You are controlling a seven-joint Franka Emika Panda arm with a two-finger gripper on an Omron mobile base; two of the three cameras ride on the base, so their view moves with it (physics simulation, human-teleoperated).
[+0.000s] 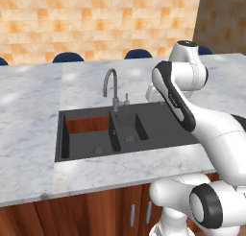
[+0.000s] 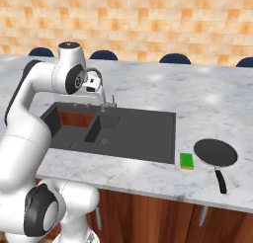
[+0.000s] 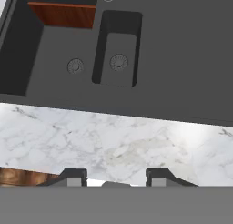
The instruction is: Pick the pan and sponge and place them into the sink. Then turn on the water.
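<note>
In the left base view the white arm is covering the right end of the sink (image 1: 91, 134), and the faucet (image 1: 111, 88) is standing behind the basins. In the right base view the sponge (image 2: 187, 161) is lying just beside the sink's right edge, with the pan (image 2: 215, 153) near it on the counter (image 2: 207, 103), both well apart from the raised, bent arm. The gripper (image 3: 116, 176) is hanging over the counter's front edge, its fingers (image 3: 73, 176) standing apart and holding nothing.
</note>
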